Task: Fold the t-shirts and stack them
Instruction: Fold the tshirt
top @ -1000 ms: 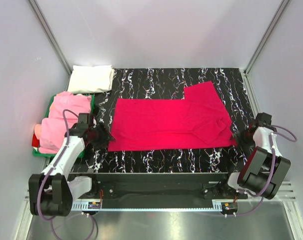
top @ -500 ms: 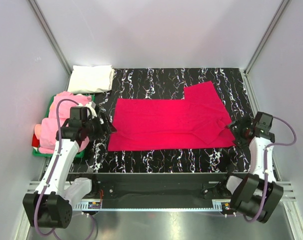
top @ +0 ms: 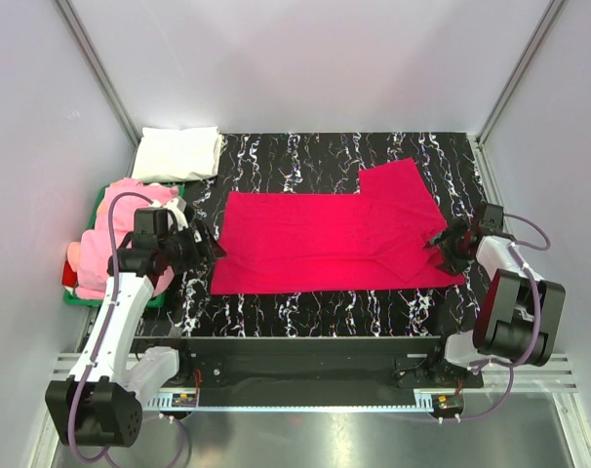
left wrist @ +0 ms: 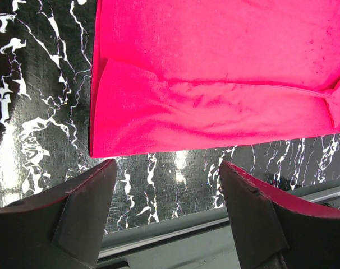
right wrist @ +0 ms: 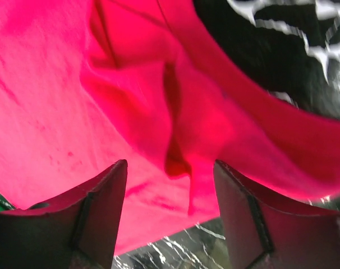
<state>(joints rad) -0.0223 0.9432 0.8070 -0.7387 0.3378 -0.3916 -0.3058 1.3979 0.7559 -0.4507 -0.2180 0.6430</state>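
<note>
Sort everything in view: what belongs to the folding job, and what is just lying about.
Job in hand: red t-shirt; pink t-shirts; white t-shirt.
Lying about: green tray; black marbled table.

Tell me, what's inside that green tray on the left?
A heap of light pink t-shirts fills the green tray; its floor and anything beneath them are covered.
</note>
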